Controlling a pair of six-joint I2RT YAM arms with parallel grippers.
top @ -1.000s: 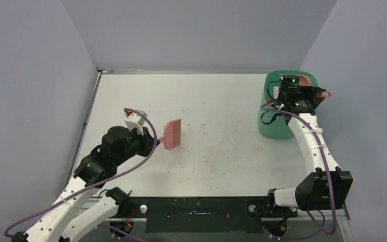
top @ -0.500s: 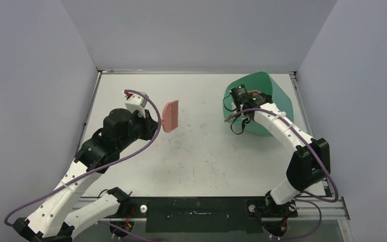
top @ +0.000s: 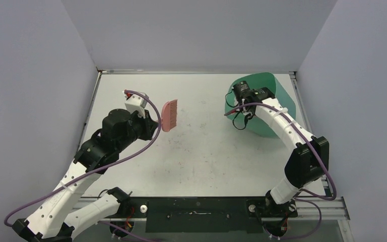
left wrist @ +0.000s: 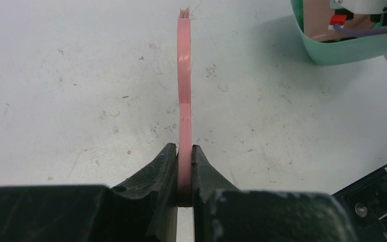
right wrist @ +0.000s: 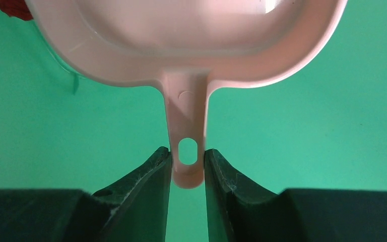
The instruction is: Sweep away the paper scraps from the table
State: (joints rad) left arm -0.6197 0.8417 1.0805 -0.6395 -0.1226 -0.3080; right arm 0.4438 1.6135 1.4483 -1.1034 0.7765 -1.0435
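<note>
My left gripper (top: 151, 122) is shut on the handle of a pink brush (top: 169, 115), held up over the left half of the table (top: 206, 156). In the left wrist view the brush (left wrist: 183, 85) shows edge-on, clamped by the left gripper (left wrist: 184, 151). My right gripper (right wrist: 187, 159) is shut on the handle of a pink dustpan (right wrist: 191, 45) inside the green bin (right wrist: 307, 141). One red paper scrap (right wrist: 12, 9) lies against the bin's inner wall beside the pan. From above, the right gripper (top: 264, 95) reaches into the tilted bin (top: 277, 108).
The bin (left wrist: 342, 48) leans with its mouth toward the left arm, near the table's far right. Grey walls close in the left, far and right sides. A black metal rail (top: 196, 206) with both arm bases runs along the near edge.
The bin has gone from upright at the far right to tilted and further left, the right gripper and dustpan going into it. The left arm carried the brush farther from the near edge.
</note>
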